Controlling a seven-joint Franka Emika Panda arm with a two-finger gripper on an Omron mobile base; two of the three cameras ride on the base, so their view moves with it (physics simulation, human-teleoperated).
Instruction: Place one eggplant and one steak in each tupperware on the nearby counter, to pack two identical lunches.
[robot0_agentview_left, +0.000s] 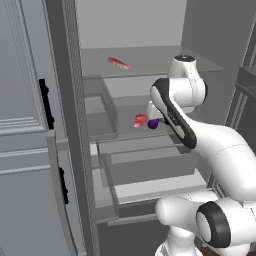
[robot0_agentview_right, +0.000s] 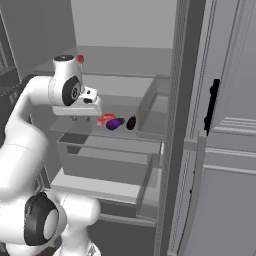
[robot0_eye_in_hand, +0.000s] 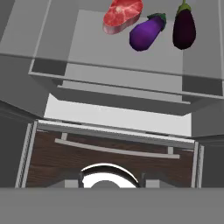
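Eggplant (robot0_eye_in_hand: 148, 32) and its darker twin (robot0_eye_in_hand: 184, 29) lie just beside a steak (robot0_eye_in_hand: 122, 14) on a middle fridge shelf (robot0_eye_in_hand: 87, 48), grouped where I can reach them through the open door; another steak (robot0_agentview_left: 118, 62) sits alone on the shelf above. My pincer (robot0_agentview_right: 81, 118) hovers just short of the group, nothing visibly between its tips; whether they stand apart I cannot tell. I judge picking hasn't begun.

Kitchen: open refrigerator (robot0_agentview_left: 150, 165) with shelves and drawers holding steak (robot0_eye_in_hand: 123, 15) and eggplants (robot0_eye_in_hand: 147, 33); panelled cabinet doors (robot0_agentview_left: 22, 125).
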